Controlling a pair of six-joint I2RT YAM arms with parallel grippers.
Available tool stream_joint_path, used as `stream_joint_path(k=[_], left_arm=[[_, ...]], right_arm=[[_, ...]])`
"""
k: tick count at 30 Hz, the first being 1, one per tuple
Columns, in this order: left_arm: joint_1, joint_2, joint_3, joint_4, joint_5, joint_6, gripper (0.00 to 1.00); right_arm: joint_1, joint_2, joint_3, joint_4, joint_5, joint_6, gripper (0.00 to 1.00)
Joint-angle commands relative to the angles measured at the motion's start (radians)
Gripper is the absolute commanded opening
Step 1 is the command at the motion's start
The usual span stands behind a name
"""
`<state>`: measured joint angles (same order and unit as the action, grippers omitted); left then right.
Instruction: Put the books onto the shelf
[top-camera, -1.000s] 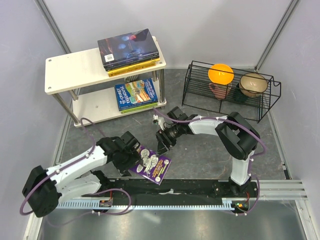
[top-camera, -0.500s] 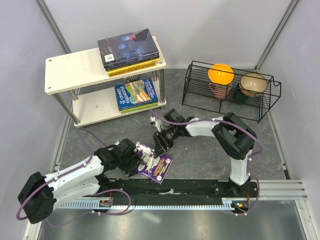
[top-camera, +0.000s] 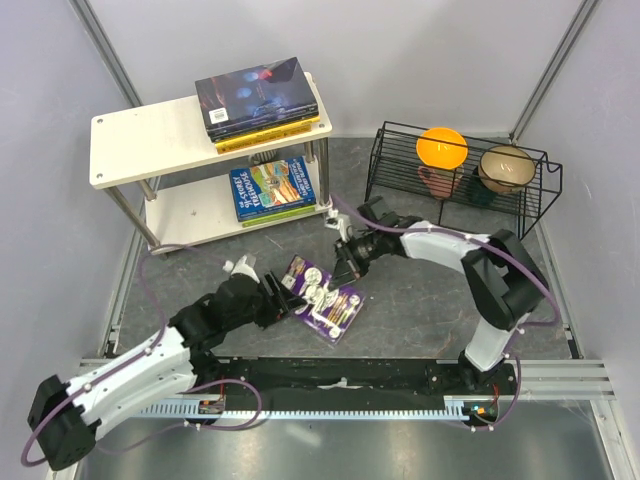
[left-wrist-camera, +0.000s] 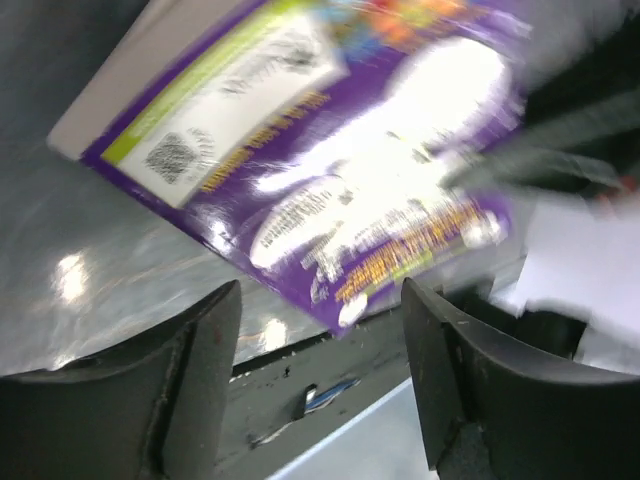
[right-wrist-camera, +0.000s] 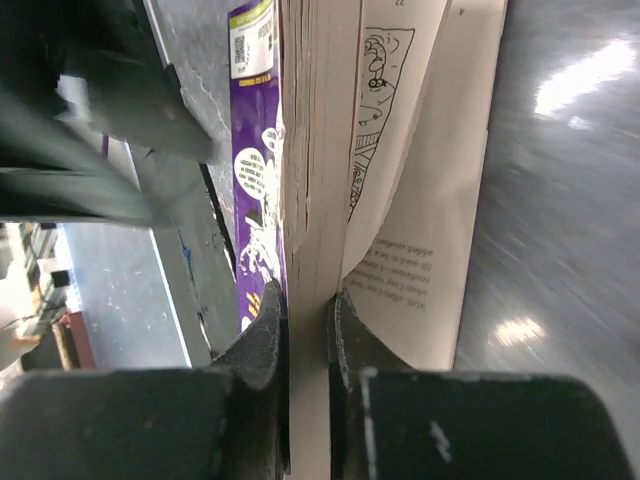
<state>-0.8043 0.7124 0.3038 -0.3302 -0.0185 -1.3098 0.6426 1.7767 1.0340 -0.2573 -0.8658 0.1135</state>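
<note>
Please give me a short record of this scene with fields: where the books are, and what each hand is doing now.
purple book: off the shelf, low at the table, between the two hands; unclear whether it rests there
right hand: shut on the purple book's far edge, pinching part of the pages
left hand: open, at the book's other side, not gripping
shelf top board: stack of books at its right end
shelf lower board: more books, right end

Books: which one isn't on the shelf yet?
The purple cartoon book, down between the two arms with the right hand pinching its pages; the rest sit stacked on the shelf.
</note>
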Motion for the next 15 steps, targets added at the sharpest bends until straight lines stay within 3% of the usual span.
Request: stream_joint_path(k=[1,5,9,11,15], left_arm=[[-0.001,-0.100,0.168,0.168,0.101,0.571,0.73],[-0.004,-0.050,0.351,0.086,0.258,0.976,0.73],[-0.039,-0.040,0.414,0.045,0.402,1.314,0.79],[-0.096,-0.054,0.405,0.031,0.426,1.558,0.82],[-0.237,-0.030,0.393,-0.029,0.326,1.852,0.94]], right_arm=[[-0.093,-0.099,0.078,-0.293,-0.104,-0.321,0.00],[-0.135,-0.077,0.167,-0.599,-0.162,-0.579,0.00],[-0.165,-0.059,0.238,-0.761,-0.197,-0.715,0.00],[-0.176,-0.063,0.273,-0.822,-0.209,-0.756,0.00],[-0.176,-0.079,0.304,-0.858,-0.220,-0.752,0.00]])
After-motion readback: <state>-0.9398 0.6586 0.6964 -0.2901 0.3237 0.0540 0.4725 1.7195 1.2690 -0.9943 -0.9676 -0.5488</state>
